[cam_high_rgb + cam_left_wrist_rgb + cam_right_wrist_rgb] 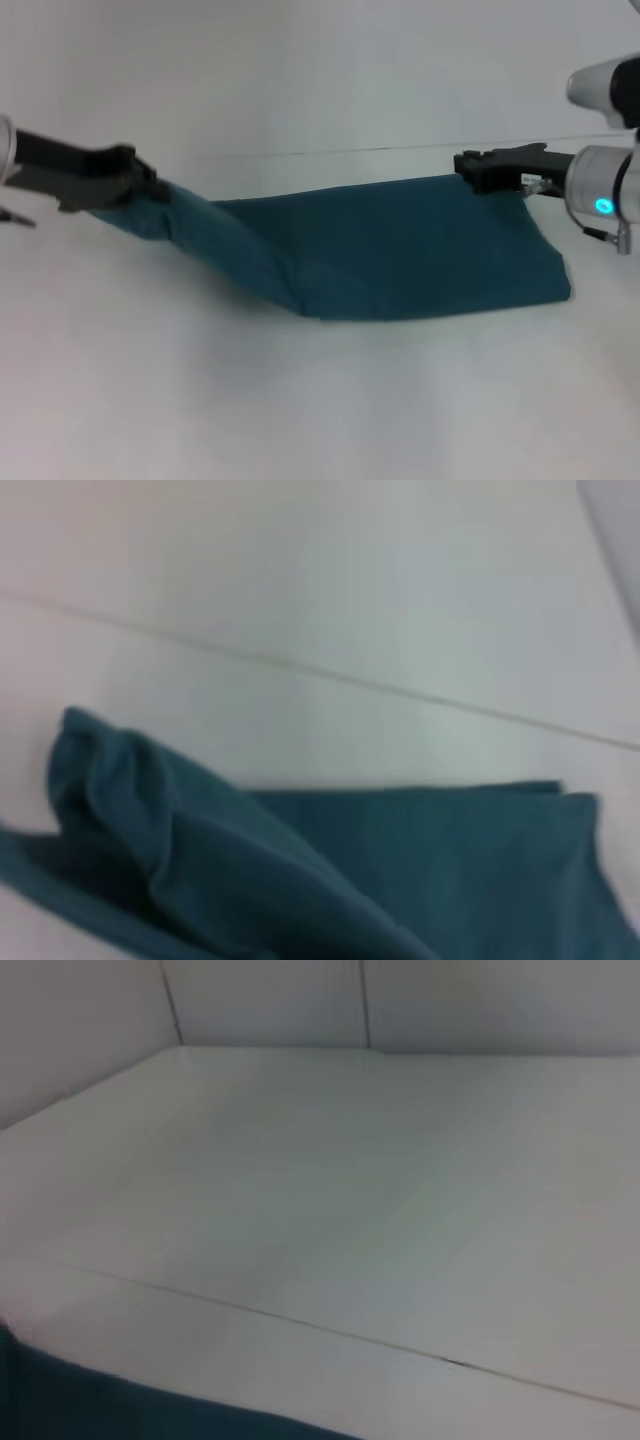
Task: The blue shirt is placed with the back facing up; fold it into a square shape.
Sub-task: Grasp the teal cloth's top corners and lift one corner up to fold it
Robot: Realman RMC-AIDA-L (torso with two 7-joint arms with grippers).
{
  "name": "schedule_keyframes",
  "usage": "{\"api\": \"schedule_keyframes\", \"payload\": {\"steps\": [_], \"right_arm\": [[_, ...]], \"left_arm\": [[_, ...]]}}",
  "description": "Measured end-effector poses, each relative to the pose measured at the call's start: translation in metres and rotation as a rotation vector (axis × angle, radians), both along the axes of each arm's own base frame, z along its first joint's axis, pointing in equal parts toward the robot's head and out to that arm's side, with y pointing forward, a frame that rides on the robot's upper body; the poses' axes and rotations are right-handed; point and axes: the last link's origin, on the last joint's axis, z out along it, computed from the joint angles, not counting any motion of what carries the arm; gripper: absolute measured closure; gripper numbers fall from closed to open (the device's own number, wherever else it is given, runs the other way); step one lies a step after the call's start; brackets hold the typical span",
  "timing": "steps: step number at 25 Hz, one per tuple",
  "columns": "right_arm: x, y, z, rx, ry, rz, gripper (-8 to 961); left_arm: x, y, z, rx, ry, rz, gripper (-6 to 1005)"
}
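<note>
The blue shirt (400, 245) lies partly folded across the middle of the white table (320, 400), plain teal side up. Its left end is pulled up off the table into a raised, bunched ridge that runs to my left gripper (150, 190), which is shut on that end. In the left wrist view the lifted folds of the shirt (200, 870) fill the lower part. My right gripper (468, 168) sits at the shirt's far right corner, touching or just over the edge. Only a dark strip of the shirt (60, 1400) appears in the right wrist view.
A thin seam (400, 150) crosses the white table behind the shirt. Bare tabletop stretches in front of the shirt and behind it. No other objects are in view.
</note>
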Motion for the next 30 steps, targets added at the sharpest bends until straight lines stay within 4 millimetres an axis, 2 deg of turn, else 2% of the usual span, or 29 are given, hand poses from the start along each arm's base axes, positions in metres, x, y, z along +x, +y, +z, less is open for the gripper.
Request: {"api": "schedule_keyframes", "payload": {"steps": [7, 12, 19, 24, 30], "right_arm": [[-0.003, 0.000, -0.022, 0.042, 0.025, 0.090, 819], [-0.015, 0.002, -0.041, 0.028, -0.009, 0.170, 954], [-0.042, 0.003, -0.085, -0.074, -0.128, 0.284, 954], [-0.064, 0.000, -0.108, -0.137, -0.159, 0.358, 954], [-0.079, -0.015, -0.131, -0.241, -0.155, 0.425, 954]], "left_arm": [[0.025, 0.011, 0.024, 0.028, -0.065, -0.056, 846], [0.036, 0.015, 0.036, 0.031, -0.086, -0.082, 846], [0.047, 0.014, 0.037, -0.004, -0.084, -0.111, 845], [0.051, 0.012, 0.038, -0.021, -0.081, -0.124, 845], [0.051, 0.009, 0.042, -0.026, -0.077, -0.131, 845]]}}
